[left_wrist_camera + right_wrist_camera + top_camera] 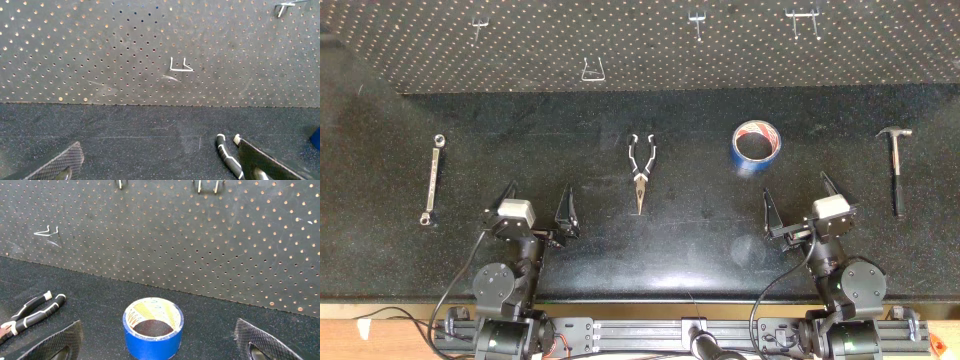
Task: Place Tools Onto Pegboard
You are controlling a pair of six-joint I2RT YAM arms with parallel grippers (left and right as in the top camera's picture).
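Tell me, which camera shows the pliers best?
The top view: the pliers lie whole on the black table, handles to tip. The right wrist view catches their handles at its edge; the left wrist view, just two handle ends.

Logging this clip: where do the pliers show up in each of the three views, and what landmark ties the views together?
Top view: pliers lie on the mat, between the wrench and the blue tape roll.
Left wrist view: their handle ends, next to the left gripper.
Right wrist view: pliers on the mat beside the tape roll.
Shared landmark: the white wire hook on the pegboard.
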